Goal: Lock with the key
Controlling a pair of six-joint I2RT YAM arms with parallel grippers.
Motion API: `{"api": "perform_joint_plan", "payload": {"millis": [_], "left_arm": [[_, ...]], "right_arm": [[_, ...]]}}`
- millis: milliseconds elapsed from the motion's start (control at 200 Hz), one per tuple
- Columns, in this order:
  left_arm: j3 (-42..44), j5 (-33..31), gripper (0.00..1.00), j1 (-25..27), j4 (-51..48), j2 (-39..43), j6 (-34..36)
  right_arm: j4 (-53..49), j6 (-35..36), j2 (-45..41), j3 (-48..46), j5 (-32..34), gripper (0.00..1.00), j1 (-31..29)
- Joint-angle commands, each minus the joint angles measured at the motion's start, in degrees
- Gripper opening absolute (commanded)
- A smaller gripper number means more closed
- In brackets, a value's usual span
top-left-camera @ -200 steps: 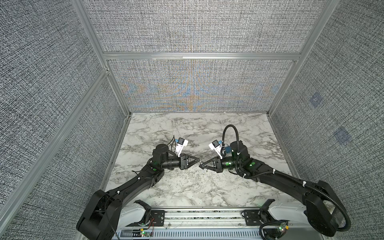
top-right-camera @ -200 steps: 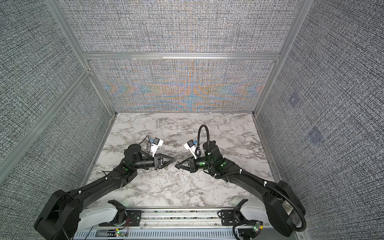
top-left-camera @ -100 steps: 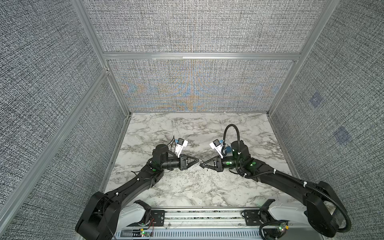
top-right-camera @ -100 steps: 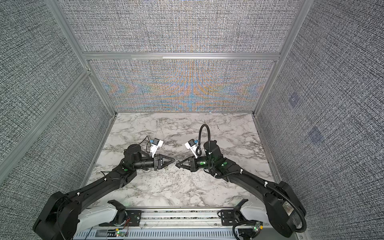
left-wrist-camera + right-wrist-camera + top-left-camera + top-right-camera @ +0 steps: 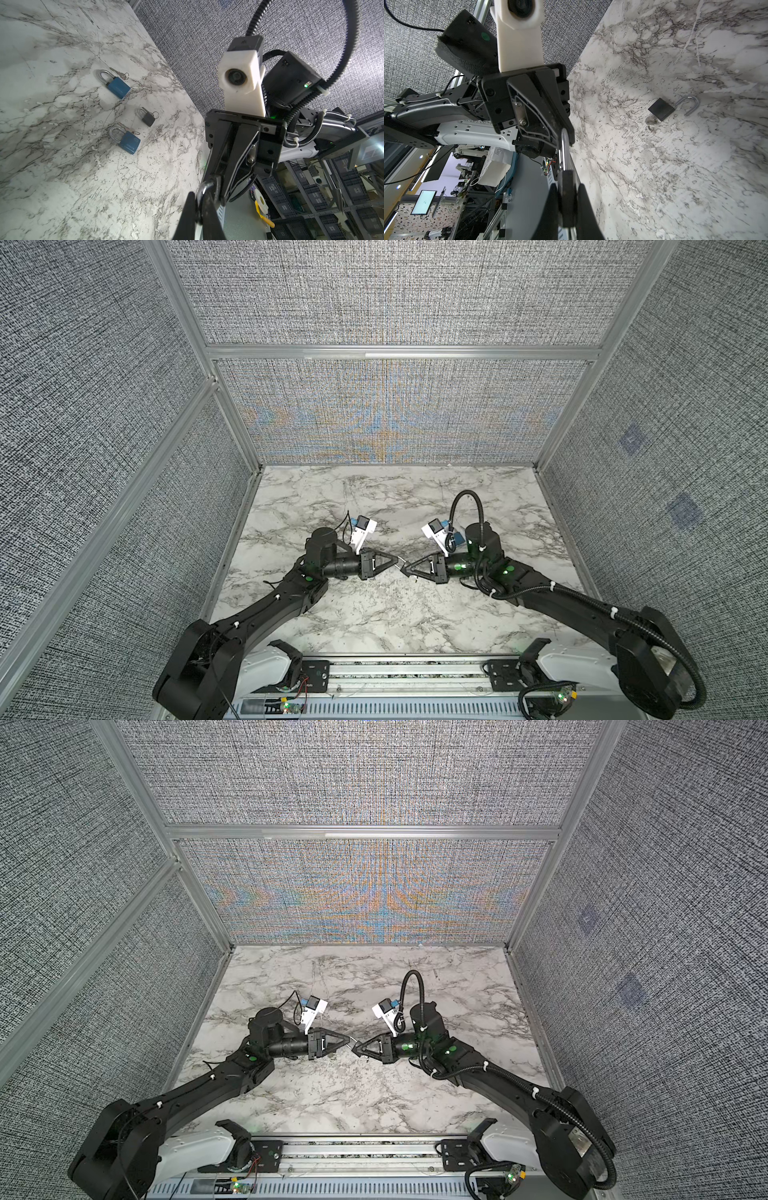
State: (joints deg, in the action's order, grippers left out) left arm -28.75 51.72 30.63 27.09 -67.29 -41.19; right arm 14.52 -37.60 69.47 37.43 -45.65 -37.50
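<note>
My right gripper (image 5: 568, 209) is shut on a black padlock body (image 5: 568, 187). Its silver shackle (image 5: 564, 145) sticks out toward the left arm. My left gripper (image 5: 200, 204) is shut on the rounded end of that shackle (image 5: 204, 188). In both top views the two grippers meet tip to tip above the middle of the marble table, left gripper (image 5: 395, 565) and right gripper (image 5: 407, 571). No key shows at the held padlock.
The left wrist view shows two blue padlocks (image 5: 118, 86) (image 5: 128, 140) and a small black one (image 5: 148, 118) on the marble, each with keys. The right wrist view shows a black padlock (image 5: 661, 110) with its shackle swung open and a key (image 5: 651, 122) in it. Grey fabric walls (image 5: 374, 414) enclose the table.
The left gripper's jaws have closed onto the shackle. Both arms stay almost where they were, tips together at mid-table.
</note>
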Motion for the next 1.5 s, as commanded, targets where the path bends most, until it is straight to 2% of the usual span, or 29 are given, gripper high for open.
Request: {"api": "perform_joint_plan", "payload": {"millis": [0, 310, 595, 845, 1496], "left_arm": [[0.06, -1.80, 0.00, 0.05, -1.40, -0.12, 1.28], [0.54, -2.15, 0.00, 0.07, -1.41, -0.47, 1.55], [1.28, -1.61, 0.00, 0.11, -0.24, -0.82, 0.85], [2.81, -0.57, 0.00, 0.39, 2.57, -1.03, -1.26], [4.67, -0.33, 0.00, 4.61, 6.13, -1.25, -4.16]], "right_arm": [[7.94, -2.62, -0.48, -0.05, -3.69, 0.00, -0.21], [17.20, -8.92, 0.18, -2.25, -4.35, 0.00, -0.26], [18.68, -9.81, 1.17, -2.12, -3.32, 0.00, -0.29], [18.74, -9.24, 1.72, -2.11, 0.49, 0.00, -0.29], [25.04, -10.42, 7.10, -0.35, 4.60, 0.00, -0.26]]}}
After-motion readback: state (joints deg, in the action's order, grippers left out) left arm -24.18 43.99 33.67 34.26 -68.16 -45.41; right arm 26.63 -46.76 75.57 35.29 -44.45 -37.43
